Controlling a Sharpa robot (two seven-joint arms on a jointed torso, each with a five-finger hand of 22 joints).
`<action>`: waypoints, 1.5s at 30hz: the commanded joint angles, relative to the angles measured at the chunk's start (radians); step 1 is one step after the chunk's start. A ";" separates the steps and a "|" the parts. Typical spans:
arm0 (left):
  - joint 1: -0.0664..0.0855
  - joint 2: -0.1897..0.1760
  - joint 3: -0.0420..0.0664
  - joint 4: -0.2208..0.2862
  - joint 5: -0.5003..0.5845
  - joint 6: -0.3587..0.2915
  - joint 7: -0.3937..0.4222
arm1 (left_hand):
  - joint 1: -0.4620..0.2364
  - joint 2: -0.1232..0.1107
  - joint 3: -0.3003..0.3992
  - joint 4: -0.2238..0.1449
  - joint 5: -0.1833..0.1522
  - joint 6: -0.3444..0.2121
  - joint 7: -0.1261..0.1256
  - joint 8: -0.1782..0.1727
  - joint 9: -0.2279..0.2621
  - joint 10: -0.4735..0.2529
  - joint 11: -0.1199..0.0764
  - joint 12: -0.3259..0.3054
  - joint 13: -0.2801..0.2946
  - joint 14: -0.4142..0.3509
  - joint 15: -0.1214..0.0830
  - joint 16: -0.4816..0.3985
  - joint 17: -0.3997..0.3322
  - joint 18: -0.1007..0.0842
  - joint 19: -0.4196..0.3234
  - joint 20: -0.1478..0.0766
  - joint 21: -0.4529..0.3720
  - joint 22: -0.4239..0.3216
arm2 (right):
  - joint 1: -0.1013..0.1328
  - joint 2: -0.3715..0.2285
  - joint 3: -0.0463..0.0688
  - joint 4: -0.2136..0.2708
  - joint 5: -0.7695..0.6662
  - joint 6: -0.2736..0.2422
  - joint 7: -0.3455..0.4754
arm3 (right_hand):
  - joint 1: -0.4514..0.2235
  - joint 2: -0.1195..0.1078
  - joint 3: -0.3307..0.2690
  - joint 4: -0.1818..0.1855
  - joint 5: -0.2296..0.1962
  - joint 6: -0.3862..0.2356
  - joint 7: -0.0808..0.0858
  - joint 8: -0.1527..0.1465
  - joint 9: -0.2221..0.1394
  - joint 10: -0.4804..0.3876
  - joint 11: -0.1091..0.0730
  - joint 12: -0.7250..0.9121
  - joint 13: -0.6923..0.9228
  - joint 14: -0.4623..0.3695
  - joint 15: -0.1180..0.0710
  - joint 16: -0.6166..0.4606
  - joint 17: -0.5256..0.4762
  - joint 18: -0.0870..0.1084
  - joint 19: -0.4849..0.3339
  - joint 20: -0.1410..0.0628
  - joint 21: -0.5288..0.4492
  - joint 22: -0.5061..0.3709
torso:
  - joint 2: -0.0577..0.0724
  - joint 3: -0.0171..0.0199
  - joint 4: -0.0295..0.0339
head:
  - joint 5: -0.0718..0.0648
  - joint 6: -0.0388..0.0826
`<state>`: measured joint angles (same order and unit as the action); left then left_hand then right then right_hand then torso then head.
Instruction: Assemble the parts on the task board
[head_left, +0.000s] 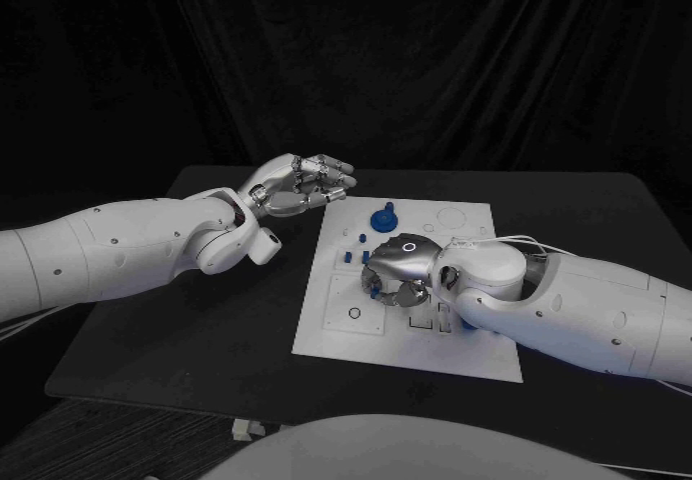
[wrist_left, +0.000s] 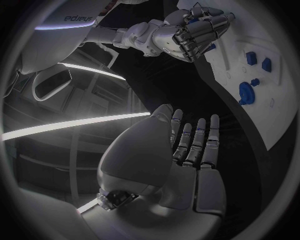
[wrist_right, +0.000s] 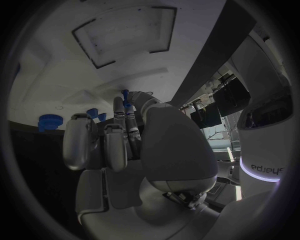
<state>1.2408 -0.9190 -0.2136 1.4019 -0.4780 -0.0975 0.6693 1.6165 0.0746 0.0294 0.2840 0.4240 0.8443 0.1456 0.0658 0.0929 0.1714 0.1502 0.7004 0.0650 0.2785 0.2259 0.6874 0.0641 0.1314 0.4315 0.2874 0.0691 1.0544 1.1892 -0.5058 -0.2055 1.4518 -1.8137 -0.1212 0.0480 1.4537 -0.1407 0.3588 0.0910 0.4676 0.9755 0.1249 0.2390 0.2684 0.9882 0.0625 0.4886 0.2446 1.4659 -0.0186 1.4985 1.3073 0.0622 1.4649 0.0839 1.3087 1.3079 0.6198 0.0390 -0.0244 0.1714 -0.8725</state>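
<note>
1. My right hand (head_left: 400, 268) is down over the middle of the task board (head_left: 476, 345), fingers curled toward the plate among small blue pieces. In the right wrist view a small blue part (wrist_right: 127, 106) sits at my fingertips (wrist_right: 119, 107), but I cannot tell whether I am pinching it or only touching it.
2. My left hand (head_left: 296, 184) hovers off the board, at about 10 o'clock from the board's centre, just beyond its far left corner. In the left wrist view its fingers (wrist_left: 200, 137) lie straight and side by side, holding nothing.
3. The task board is a flat white rectangular plate, matte, lying slightly skewed on the black table (head_left: 188, 330). Its near edge stops short of the table's near edge.
4. Open room: a broad bare strip of table lies at 9 o'clock of the board, under my left forearm. My right arm crosses the table at 3 to 4 o'clock.
5. A blue round knob (head_left: 382, 217) with a toothed rim stands on the board at 12 o'clock from my right hand, apart from it.
6. Two small blue pegs (head_left: 355, 238) stand at about 11 o'clock from my right hand.
7. Shallow outlined recesses (head_left: 355, 315) show in the board's near left part.
8. Both hands are smooth silver metal; the arms are glossy white shells.
</note>
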 joint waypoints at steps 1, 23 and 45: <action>-0.002 0.002 0.001 0.000 0.009 0.015 0.004 | 0.009 0.000 0.005 0.001 0.005 -0.008 0.001 0.001 -0.002 -0.009 0.000 0.007 -0.002 0.000 0.008 0.005 0.000 -0.009 -0.008 0.000 0.001 -0.001 | -0.003 0.000 0.000 0.001 -0.009 -0.019 0.001 | -0.009 -0.003 0.003 -0.004 0.002 -0.006 0.001 -0.003 0.000 0.003 0.000 0.000 0.000 0.053 0.006 -0.006 0.093 -0.001 -0.001 0.009 -0.002 0.180 | 0.000 0.0001 -0.0001 | 0.001 0.000; -0.006 0.005 0.001 -0.003 0.009 0.025 -0.009 | 0.012 0.002 0.007 0.000 0.007 -0.009 0.002 0.002 -0.002 -0.011 0.001 0.007 -0.002 0.000 0.009 0.006 0.000 -0.009 -0.008 0.000 0.001 -0.001 | -0.013 0.001 0.000 -0.002 -0.009 -0.030 0.003 | -0.013 -0.002 0.005 -0.006 -0.015 -0.007 -0.001 -0.006 0.003 0.005 -0.002 -0.005 -0.002 0.052 0.004 -0.007 0.090 0.000 -0.002 0.008 -0.003 0.180 | 0.000 0.0001 -0.0001 | 0.001 0.000; -0.008 0.007 0.001 -0.004 0.009 0.031 -0.014 | 0.016 0.004 0.009 0.000 0.010 -0.009 0.002 0.002 -0.002 -0.013 0.001 0.007 -0.001 0.001 0.011 0.008 0.000 -0.011 -0.008 0.000 0.001 -0.001 | -0.018 0.002 0.000 -0.007 -0.009 0.003 -0.024 | -0.034 -0.011 0.008 -0.011 -0.069 -0.072 -0.032 -0.043 0.001 -0.039 0.013 -0.035 -0.010 0.035 0.017 -0.028 0.051 0.008 -0.022 0.018 -0.046 0.168 | 0.000 -0.0001 -0.0001 | 0.000 0.000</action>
<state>1.2348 -0.9145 -0.2136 1.3970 -0.4780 -0.0772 0.6472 1.6212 0.0793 0.0351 0.2841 0.4290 0.8415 0.1484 0.0658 0.0923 0.1643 0.1504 0.7038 0.0650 0.2791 0.2326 0.6891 0.0641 0.1313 0.4316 0.2874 0.0691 1.0545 1.1747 -0.5043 -0.2055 1.4438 -1.8142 -0.1265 0.0424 1.4271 -0.1511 0.3672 0.0826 0.4021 0.9098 0.0952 0.1996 0.2712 0.9556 0.0769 0.4579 0.2349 1.4678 -0.0095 1.4753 1.3073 0.0622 1.4471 0.1017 1.2658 1.3076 0.6197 0.0390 -0.0244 0.1708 -0.8725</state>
